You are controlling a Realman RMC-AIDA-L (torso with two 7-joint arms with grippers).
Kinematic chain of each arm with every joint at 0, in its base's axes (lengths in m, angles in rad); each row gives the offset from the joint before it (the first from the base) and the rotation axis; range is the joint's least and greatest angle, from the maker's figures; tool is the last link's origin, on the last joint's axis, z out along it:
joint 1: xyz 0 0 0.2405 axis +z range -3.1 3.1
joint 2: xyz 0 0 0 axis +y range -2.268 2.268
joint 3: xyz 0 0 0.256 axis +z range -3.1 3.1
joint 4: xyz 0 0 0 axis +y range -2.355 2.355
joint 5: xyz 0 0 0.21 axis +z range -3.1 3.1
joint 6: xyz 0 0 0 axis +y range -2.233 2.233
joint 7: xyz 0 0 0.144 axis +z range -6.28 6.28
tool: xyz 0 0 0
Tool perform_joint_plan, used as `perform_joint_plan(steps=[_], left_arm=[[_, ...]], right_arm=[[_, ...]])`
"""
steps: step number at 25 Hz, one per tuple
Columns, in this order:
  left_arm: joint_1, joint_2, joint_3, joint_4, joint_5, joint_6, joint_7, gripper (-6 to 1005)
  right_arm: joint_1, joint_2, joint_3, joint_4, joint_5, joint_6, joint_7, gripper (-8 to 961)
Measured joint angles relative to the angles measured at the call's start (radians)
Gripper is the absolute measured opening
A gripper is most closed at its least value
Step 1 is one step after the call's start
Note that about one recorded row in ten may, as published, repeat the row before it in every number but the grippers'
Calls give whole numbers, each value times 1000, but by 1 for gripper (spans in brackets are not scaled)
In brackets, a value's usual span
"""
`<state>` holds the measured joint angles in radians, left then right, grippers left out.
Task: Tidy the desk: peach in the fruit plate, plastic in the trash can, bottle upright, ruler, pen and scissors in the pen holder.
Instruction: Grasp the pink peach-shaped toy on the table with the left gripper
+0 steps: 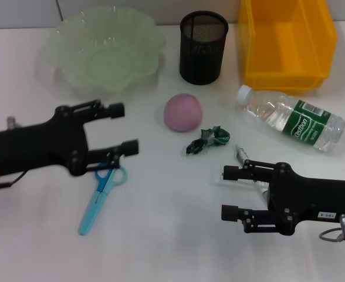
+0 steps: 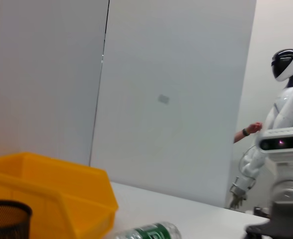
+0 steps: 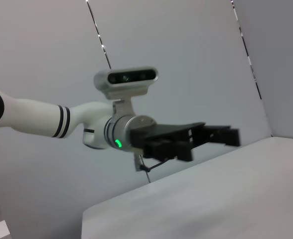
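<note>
on the white table (image 1: 161,235), the left gripper (image 1: 121,128) hovers with fingers apart above the blue scissors (image 1: 101,197). the right gripper (image 1: 228,192), also spread, sits near a pen (image 1: 241,154). peach (image 1: 183,112), plastic scrap (image 1: 208,140) and lying bottle (image 1: 291,118) rest before the plate (image 1: 107,50), pen holder (image 1: 203,47) and yellow bin (image 1: 286,42).

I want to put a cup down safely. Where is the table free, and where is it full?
Free: the near edge between the scissors and the right gripper. Crowded: the middle, where peach, plastic scrap and bottle lie close, and the back row.
</note>
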<state>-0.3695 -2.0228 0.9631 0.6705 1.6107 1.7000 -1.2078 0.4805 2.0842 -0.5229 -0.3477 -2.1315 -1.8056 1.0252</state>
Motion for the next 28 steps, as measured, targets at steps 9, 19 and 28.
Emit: perform_joint_plan(steps=[9, 19, 28], left_arm=[[-100, -45, 42, 117, 31, -128, -140, 766], [-299, -48, 212, 161, 181, -373, -452, 762], [-404, -54, 377, 172, 316, -509, -613, 758]], right_arm=[[-5, 0, 1, 14, 2, 0, -14, 779], [-17, 0, 1, 37, 9, -7, -41, 778], [-19, -1, 1, 43, 12, -9, -45, 778]])
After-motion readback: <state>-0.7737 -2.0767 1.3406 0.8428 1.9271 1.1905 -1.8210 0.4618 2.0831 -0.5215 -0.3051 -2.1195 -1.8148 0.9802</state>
